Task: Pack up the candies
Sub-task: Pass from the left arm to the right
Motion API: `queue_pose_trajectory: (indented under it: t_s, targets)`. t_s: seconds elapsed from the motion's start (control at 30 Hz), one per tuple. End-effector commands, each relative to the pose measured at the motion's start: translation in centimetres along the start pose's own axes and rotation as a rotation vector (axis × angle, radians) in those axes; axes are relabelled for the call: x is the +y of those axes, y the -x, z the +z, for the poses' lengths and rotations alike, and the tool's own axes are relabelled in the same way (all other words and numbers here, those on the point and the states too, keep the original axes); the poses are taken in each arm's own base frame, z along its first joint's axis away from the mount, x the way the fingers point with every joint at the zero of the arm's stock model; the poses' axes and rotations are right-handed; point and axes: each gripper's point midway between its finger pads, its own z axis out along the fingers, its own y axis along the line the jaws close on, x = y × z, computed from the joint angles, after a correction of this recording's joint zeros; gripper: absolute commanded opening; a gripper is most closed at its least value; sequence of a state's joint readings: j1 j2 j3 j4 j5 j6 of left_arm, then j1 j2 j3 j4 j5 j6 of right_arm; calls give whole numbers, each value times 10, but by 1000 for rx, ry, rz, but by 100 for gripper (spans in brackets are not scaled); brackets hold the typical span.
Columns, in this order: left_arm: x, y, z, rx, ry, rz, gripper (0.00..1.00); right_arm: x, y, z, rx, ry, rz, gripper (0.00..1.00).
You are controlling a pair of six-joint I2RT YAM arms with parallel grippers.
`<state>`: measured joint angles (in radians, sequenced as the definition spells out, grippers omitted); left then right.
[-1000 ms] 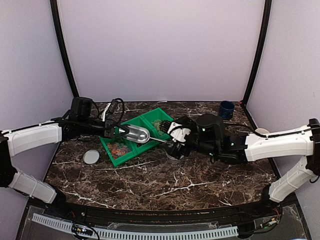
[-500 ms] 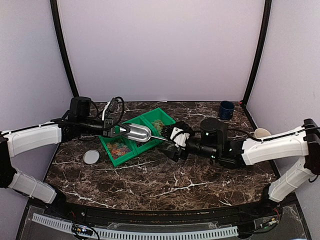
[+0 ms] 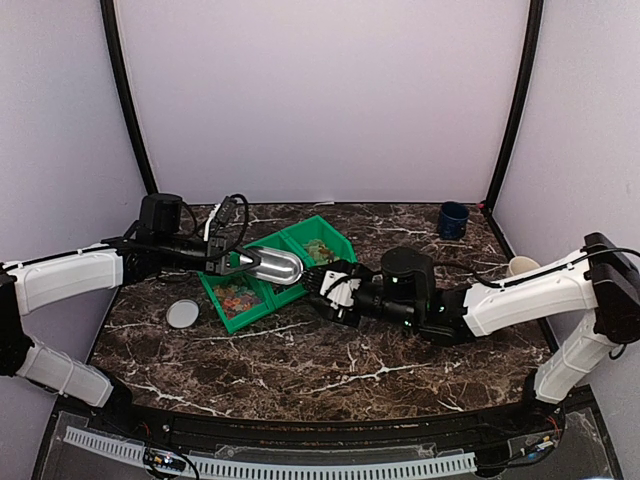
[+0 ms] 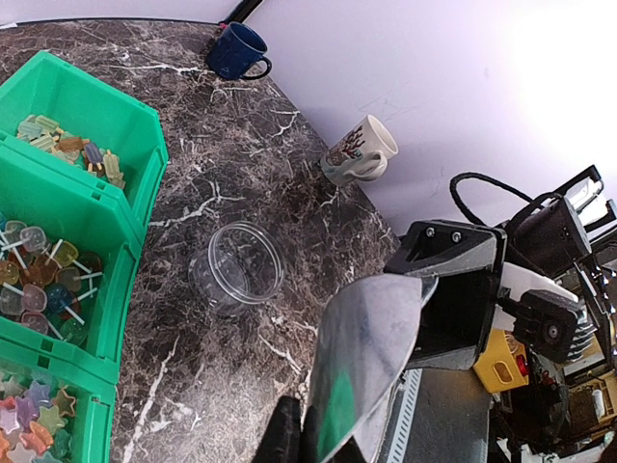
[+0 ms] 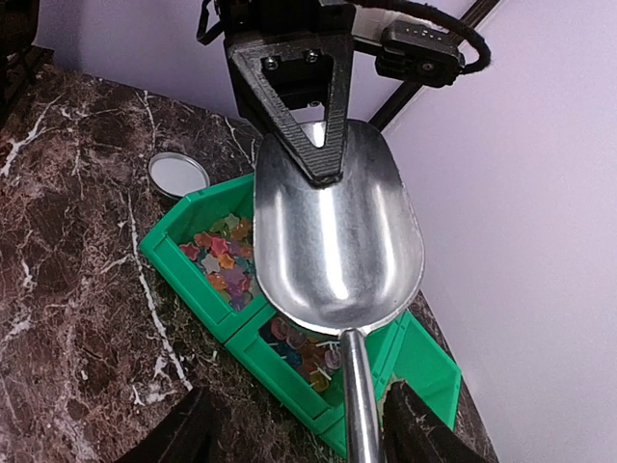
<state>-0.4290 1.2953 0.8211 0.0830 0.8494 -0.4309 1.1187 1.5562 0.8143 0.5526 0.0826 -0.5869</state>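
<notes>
- A green three-compartment plastic bin (image 5: 188,289) is set on the dark veined marble table (image 3: 350,370), left of centre in the top view. Its long axis runs there from lower left to upper right.
- The candies (image 3: 235,296), tiny star-like pieces in orange, red, yellow and green, are contained in the bin's lower-left end compartment. They are heaped at mixed angles, so no common long axis or heading can be told.
- Lollipops on sticks (image 4: 39,275) are contained in the middle compartment, and pale bar-shaped sweets (image 4: 67,145) in the other end compartment.
- A small clear round jar (image 4: 236,268) is stood upright, mouth up, near the bin. Nothing is seen in it.
- A shiny metal scoop (image 5: 333,231) is held above the bin with its bowl bare. In the right wrist view its long axis runs top to bottom, with the handle pointed at the lower edge.
- The left gripper (image 3: 238,264) is clamped on the scoop at the end opposite the handle.
- The right gripper (image 5: 301,434) is positioned with its fingers (image 5: 183,439) spread on either side of the handle, which is not gripped.
- A flat round whitish lid (image 3: 183,314) is laid lower left of the bin.
- A dark blue mug (image 3: 453,219) is placed at upper right and a white patterned mug (image 4: 359,151) near the right wall. Their contents cannot be told.
</notes>
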Motion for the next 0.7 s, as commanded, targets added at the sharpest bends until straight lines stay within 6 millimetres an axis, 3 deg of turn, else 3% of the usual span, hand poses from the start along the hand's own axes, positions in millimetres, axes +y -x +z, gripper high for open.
queue_pose_trajectory:
  t_s: [0.0, 0.23, 0.67]
  targets:
    - [-5, 3, -2, -13, -30, 20, 0, -16, 25, 2, -73, -67, -13, 57]
    - [-6, 1, -1, -4, -44, 14, 0, -18, 24, 4, -64, -89, -29, 40]
    - [-2, -3, 2, 17, -42, -2, 0, -24, 31, 8, -69, -112, -46, 30]
